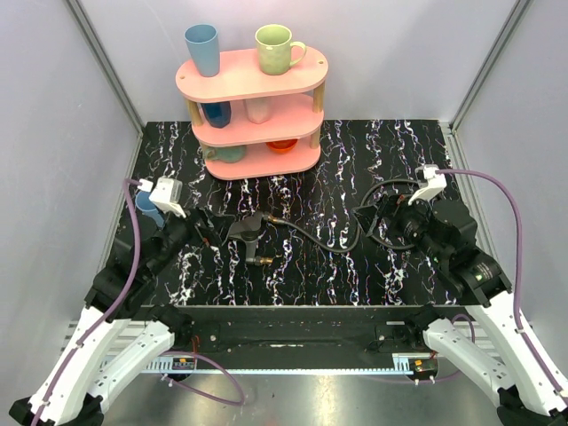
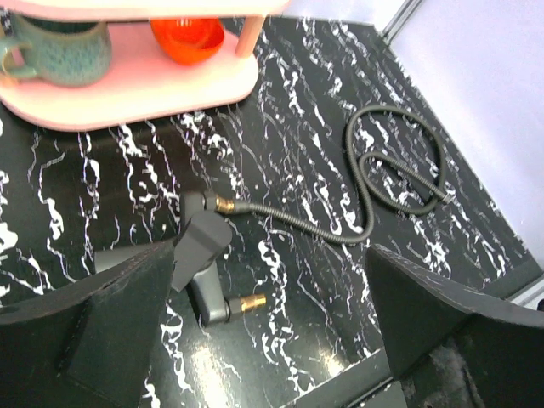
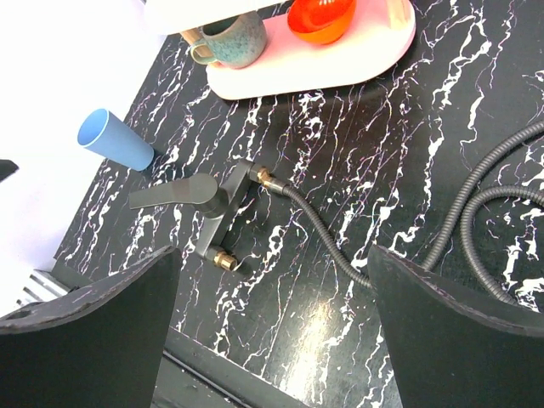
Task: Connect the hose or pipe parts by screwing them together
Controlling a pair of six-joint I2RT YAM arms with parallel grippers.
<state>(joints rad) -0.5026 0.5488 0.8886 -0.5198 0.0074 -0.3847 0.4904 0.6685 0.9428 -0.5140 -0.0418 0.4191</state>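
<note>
Hose point(image 1: 312, 237) lay across the middle of the marbled black table point(image 1: 355, 151) in the top view, its loops curled at centre right just beside the right gripper point(image 1: 368, 217). Its brass end met the dark-grey nozzle piece point(image 1: 247, 229) left of centre. The piece's other brass connector point(image 1: 263, 261) pointed to the right. The left gripper point(image 1: 193, 232) hovered just left of the nozzle piece. Both grippers gaped wide, holding nothing. A pink shelf point(image 1: 253, 75) stood at upper centre.
</note>
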